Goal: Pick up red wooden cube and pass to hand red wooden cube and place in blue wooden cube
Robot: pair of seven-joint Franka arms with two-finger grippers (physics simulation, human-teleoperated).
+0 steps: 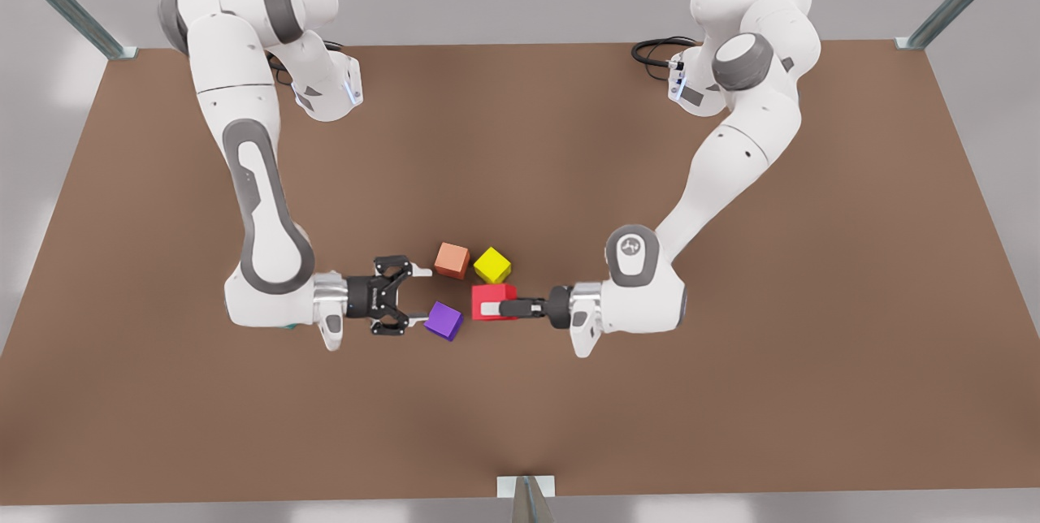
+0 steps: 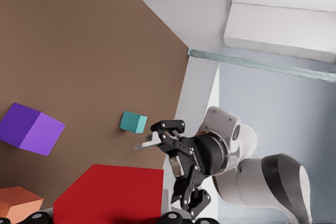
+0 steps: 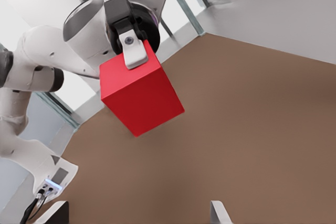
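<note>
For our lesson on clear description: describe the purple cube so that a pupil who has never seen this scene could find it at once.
Start at the brown table and go to the cluster of small cubes between the two arms. The purple cube lies nearest the camera, beside the open right claw. Its neighbours are salmon-orange, yellow and red.

Even, bright, diffuse light; no single source evident. Table [image 1: 520, 141] reads flat matte brown, without glare. Soft, faint shadows under the cubes at centre of the front view and under the arms. Pale blurred patches on the grey floor at the frame's left and bottom edges. Wrist views soft in places; some edge distortion noticeable. Slightly smeared render texture on white arm shells.
</note>
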